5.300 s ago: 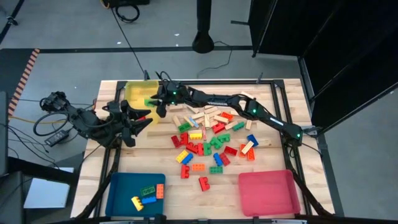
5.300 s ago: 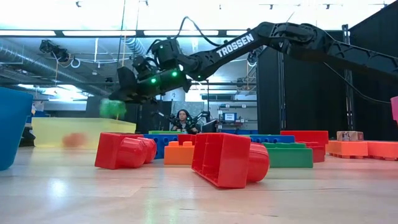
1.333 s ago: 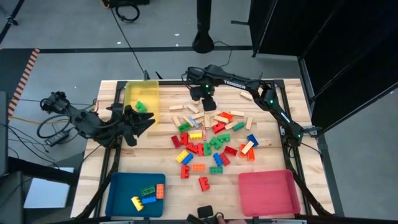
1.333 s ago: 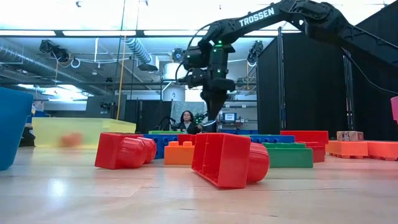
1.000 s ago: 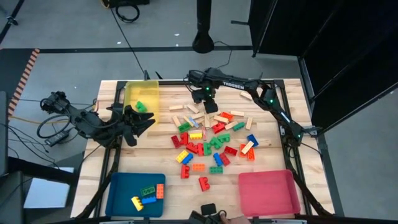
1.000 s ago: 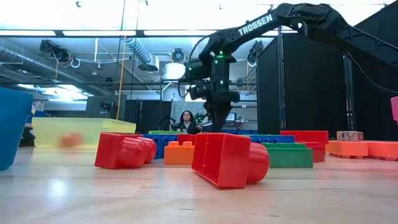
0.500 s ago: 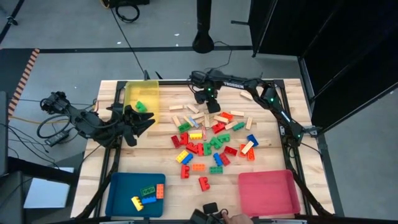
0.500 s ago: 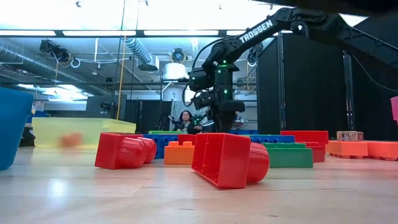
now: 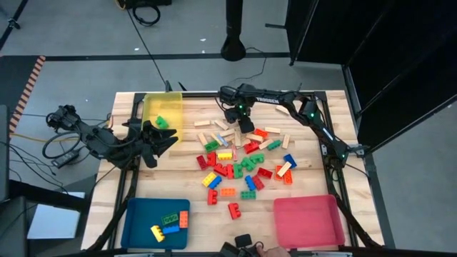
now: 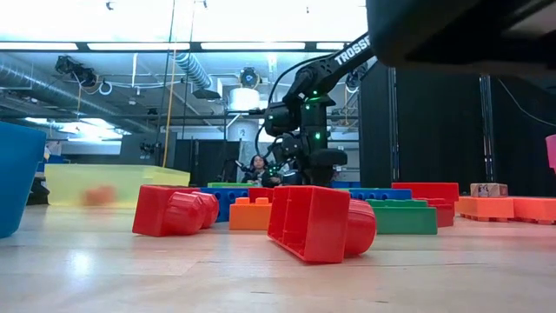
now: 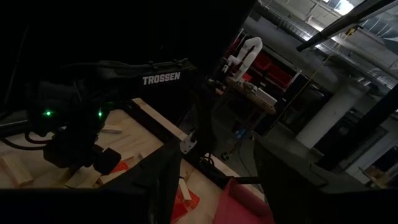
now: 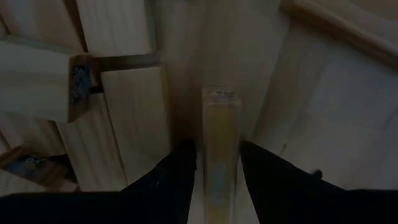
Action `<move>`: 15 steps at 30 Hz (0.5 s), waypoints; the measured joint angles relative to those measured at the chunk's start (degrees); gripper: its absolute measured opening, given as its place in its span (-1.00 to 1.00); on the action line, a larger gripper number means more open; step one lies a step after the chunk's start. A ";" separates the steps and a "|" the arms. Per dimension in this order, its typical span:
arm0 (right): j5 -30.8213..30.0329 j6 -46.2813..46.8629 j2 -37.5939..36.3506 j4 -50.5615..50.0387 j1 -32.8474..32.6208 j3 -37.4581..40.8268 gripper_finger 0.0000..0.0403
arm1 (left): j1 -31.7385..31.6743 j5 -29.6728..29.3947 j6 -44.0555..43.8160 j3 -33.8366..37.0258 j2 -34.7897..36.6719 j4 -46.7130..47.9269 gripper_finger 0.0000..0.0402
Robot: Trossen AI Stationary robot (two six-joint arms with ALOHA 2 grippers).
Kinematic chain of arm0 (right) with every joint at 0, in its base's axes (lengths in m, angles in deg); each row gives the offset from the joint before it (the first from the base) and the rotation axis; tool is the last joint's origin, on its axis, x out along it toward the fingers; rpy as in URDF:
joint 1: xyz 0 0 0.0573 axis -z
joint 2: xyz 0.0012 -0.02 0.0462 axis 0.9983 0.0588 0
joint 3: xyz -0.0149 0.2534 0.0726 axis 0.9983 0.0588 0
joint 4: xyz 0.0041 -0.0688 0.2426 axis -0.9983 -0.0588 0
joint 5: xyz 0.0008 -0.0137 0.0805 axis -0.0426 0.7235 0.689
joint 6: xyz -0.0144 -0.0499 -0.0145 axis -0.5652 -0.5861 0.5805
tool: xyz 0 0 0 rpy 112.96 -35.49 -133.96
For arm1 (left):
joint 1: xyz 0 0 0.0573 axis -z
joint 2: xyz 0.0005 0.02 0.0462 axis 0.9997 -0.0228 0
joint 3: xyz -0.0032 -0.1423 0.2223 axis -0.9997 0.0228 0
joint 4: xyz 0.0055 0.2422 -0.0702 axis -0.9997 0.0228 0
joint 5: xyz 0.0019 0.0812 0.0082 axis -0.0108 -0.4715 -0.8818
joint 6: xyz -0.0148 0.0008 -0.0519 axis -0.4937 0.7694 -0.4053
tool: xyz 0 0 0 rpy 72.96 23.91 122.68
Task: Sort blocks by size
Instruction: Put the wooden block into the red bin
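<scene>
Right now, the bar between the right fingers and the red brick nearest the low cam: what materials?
Bar: looks like unfinished pale wood, matte, with faint lengthwise grain, like the bars beside it. It lies between the right gripper's dark fingers. Red brick: probably moulded plastic, smooth with a slight sheen, uniform colour, rounded studs on its side.

The high view is evenly lit, with soft short shadows on the table (image 9: pixel 300 182). In the low view, ceiling strip lights (image 10: pixel 252 45) glare white; a near dark shape at the top right is blurred. The left wrist view is dim. The right wrist view is murky and soft, its fingers (image 12: pixel 177 177) shadowed.
</scene>
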 joint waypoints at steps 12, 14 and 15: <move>-3.33 0.16 -0.01 0.02 -0.89 -0.02 -0.65 | 0.00 -0.02 0.16 0.00 -0.02 0.00 0.04; -4.14 0.51 -0.01 -0.93 -1.04 -0.86 -0.65 | 0.00 -0.02 0.81 0.00 -0.02 0.00 0.04; -4.38 0.77 0.04 -1.76 -1.09 -1.57 -0.65 | 0.00 -0.02 0.93 0.00 -0.02 -0.01 0.04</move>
